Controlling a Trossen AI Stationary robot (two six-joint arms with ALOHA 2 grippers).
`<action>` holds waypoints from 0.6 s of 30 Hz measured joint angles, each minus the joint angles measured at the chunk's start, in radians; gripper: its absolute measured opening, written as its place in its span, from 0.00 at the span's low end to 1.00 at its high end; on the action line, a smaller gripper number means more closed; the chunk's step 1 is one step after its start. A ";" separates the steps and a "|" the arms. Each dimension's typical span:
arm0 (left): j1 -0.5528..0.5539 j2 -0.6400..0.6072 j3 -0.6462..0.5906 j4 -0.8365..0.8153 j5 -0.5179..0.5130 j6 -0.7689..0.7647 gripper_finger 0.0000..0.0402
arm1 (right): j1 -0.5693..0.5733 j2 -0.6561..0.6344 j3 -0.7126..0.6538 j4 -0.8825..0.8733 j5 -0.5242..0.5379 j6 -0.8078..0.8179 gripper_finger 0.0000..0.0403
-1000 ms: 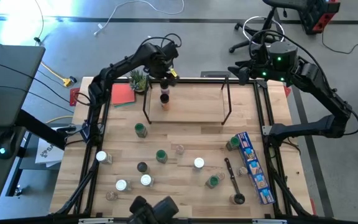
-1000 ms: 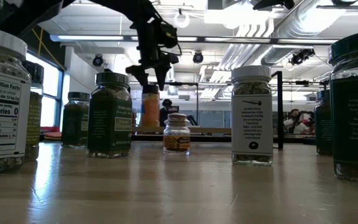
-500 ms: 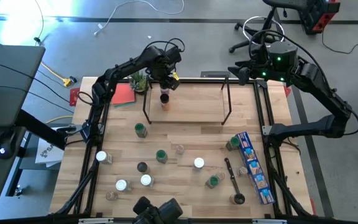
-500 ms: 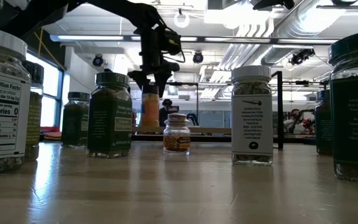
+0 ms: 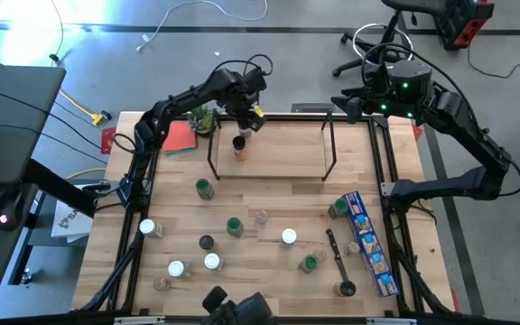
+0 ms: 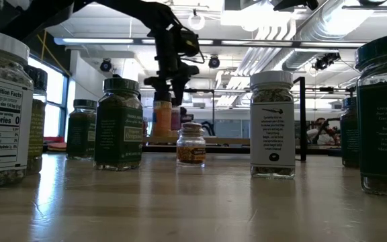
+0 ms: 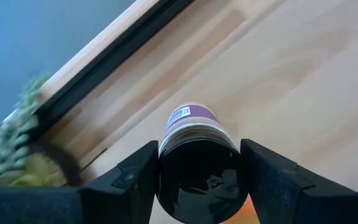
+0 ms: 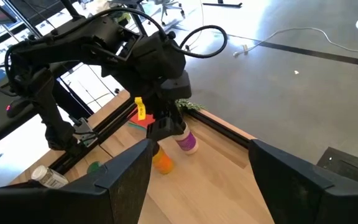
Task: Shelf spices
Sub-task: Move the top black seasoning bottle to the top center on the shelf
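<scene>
The left gripper (image 5: pixel 245 120) sits with its fingers close either side of a black-capped spice jar (image 7: pixel 197 163) on the shelf (image 5: pixel 287 155), near its left end; I'd guess it next lets go cleanly.

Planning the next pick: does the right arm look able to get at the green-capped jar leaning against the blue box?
Probably yes. The green-capped jar lies on the right arm's side beside the blue box, nothing above it. The right gripper waits open at the table's far right corner; the left gripper is busy at the shelf.
</scene>
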 joint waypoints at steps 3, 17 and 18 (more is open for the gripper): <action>-0.024 0.000 0.000 0.031 0.001 0.001 0.48 | 0.000 0.000 0.000 0.000 0.000 0.000 0.65; -0.041 0.014 0.000 0.075 -0.041 0.008 0.66 | 0.000 0.000 0.000 0.000 0.000 0.019 0.65; -0.041 0.014 0.000 0.079 -0.042 0.008 0.67 | 0.000 0.000 0.000 0.000 0.000 0.019 0.65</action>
